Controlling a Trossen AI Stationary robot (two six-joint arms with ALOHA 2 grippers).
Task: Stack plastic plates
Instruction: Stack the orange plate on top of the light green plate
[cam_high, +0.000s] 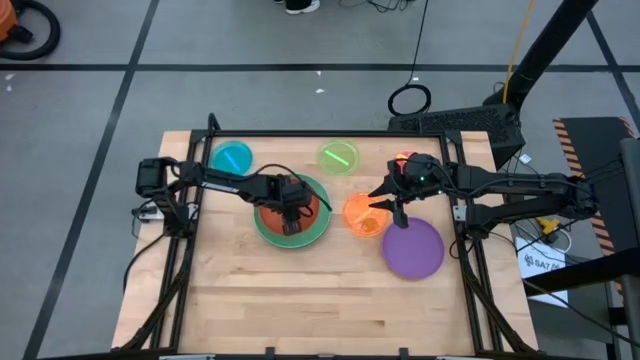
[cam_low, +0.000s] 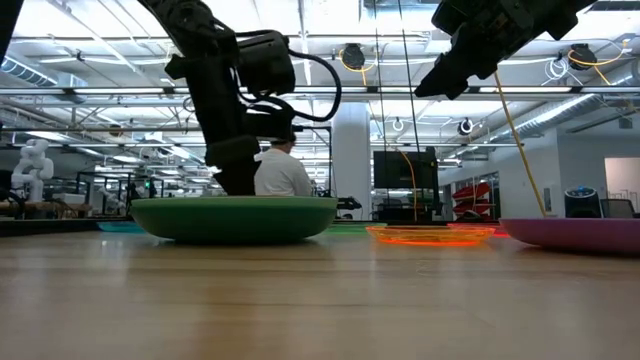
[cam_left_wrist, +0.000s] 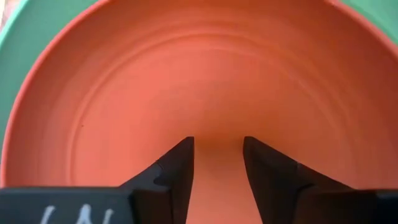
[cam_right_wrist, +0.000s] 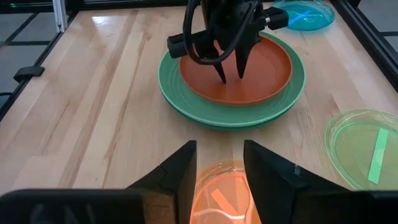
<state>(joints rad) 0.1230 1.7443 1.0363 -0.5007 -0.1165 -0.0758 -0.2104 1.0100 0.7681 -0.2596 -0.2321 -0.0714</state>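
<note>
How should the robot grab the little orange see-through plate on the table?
By its raised rim. The orange plate lies flat on the table, so only the thin edge gives fingers something to pinch. The right gripper hangs open right over it, so coming straight down with one finger inside the rim looks best.

We see a big robotics lab: beyond the gripper (cam_low: 240, 165), ceiling trusses (cam_low: 330, 92), monitors (cam_low: 404, 170) and a white humanoid robot (cam_low: 30, 165).
</note>
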